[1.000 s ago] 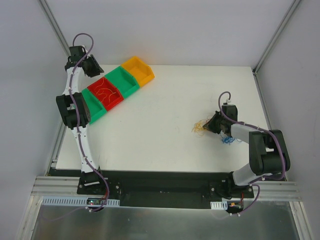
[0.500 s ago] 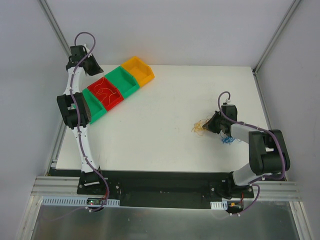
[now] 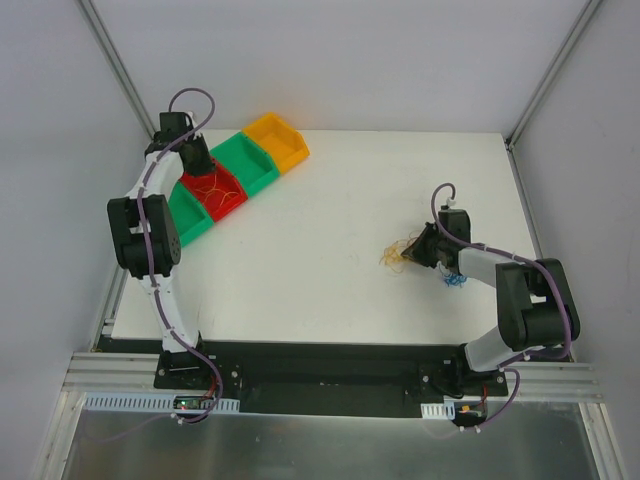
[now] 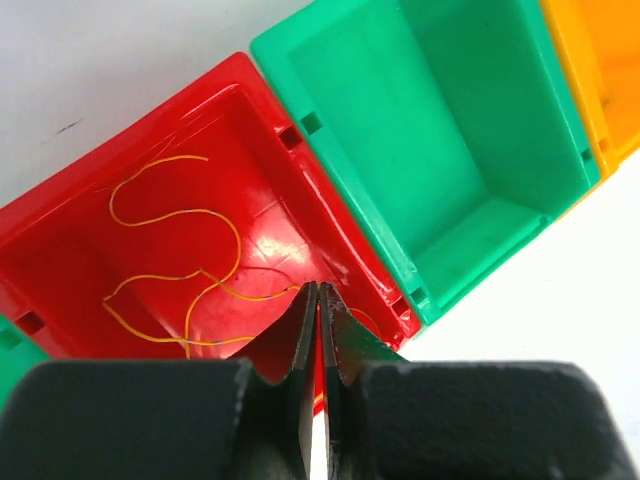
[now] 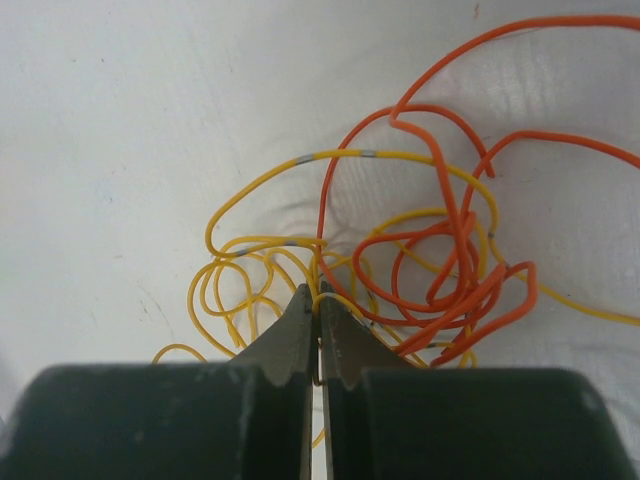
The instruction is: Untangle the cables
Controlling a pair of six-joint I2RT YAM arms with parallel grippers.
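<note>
The cables (image 3: 398, 255) lie as a small clump of yellow and orange wires (image 5: 420, 260) on the white table at the right. My right gripper (image 3: 421, 249) sits at the clump's right side, shut on a yellow wire (image 5: 319, 296) that loops between its tips. A few blue wires (image 3: 455, 281) lie beside that arm. My left gripper (image 3: 202, 163) hovers over the red bin (image 3: 232, 205), shut on a yellow wire that runs up from the bin. Loose yellow wires (image 4: 175, 215) rest on the red bin's floor (image 4: 70, 250).
A row of bins runs diagonally at the back left: a green bin (image 3: 192, 228), the red one, a second green bin (image 3: 262, 178) with a bare floor (image 4: 440, 150), and an orange bin (image 3: 292, 155). Metal frame posts stand at the table's rear corners.
My left arm moved from just behind the red bin's back edge to above the red bin, and its gripper closed. The right arm and the clump barely shifted.
</note>
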